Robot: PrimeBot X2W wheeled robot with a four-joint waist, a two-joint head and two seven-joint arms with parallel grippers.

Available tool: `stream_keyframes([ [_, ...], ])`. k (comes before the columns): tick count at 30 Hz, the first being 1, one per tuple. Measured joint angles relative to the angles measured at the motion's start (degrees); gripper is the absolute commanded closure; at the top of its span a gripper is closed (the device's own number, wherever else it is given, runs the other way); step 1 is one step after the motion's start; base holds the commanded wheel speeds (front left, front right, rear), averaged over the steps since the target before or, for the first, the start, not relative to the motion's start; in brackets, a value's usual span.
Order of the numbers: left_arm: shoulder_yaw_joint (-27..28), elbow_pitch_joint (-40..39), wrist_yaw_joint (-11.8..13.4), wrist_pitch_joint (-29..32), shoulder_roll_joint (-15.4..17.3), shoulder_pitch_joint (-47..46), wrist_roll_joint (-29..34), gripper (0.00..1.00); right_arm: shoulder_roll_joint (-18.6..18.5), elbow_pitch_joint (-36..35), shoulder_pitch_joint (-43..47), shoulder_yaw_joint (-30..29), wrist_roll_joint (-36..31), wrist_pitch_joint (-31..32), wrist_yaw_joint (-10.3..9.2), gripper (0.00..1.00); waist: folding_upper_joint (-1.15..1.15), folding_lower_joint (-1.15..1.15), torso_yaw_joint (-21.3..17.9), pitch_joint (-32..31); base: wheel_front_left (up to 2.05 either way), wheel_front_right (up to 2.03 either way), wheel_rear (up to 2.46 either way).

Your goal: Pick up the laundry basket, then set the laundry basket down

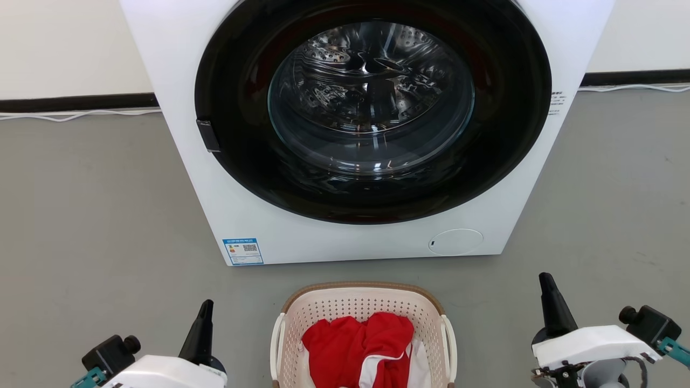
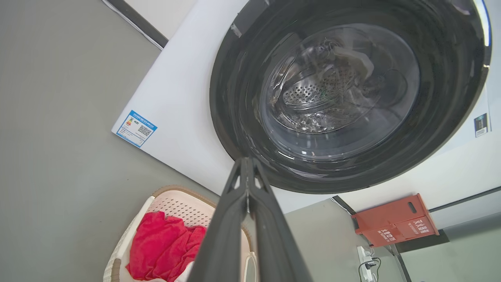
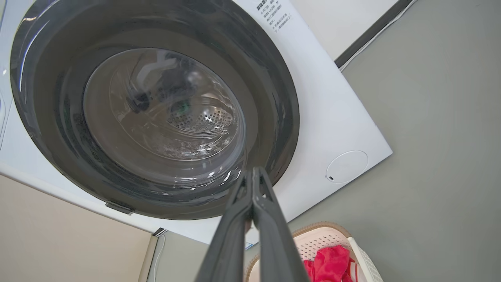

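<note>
Both tools sit lowest in head view, fingers pointing up: left tool (image 1: 205, 312) & right tool (image 1: 547, 285), each w/ its two dark fingers pressed together, gripping nothing. Btwn them, well apart from either, the laundry basket (image 1: 345, 304) stands upright on the floor (image 1: 81, 215), mouth up. Its white handles (image 1: 276, 339) are at its left & right sides, level w/ the tools. Red cloth (image 1: 350, 345) is heaped inside, w/ a bit of white cloth (image 1: 418, 361) at the right. Basket's rounded brown-rimmed end points at the washer (image 1: 323, 242), near it but not touching. The near end is cut off by the frame, so can't tell the long axis. Floor is plain grey. Washer is white, its big dark round door (image 1: 372, 108) shut, w/ a blue label (image 1: 243, 251) low left & a round cover (image 1: 455, 241) low right. Behind: pale wall, black skirting (image 1: 75, 102), white cable (image 1: 81, 115) along it. Left wrist view also has an orange-red box (image 2: 395, 221) by the wall
</note>
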Motion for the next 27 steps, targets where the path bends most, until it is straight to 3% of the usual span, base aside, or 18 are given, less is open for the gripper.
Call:
stream_keyframes([
  [27, 2.69, -1.55, 0.00, 4.36, -0.37, -0.15, -15.29, 1.00, 0.19, -2.46, 0.07, -2.24, 16.99, 4.46, 0.00, 1.00, 0.00, 0.00, -0.47, -0.41, 0.00, 0.00, 0.00],
])
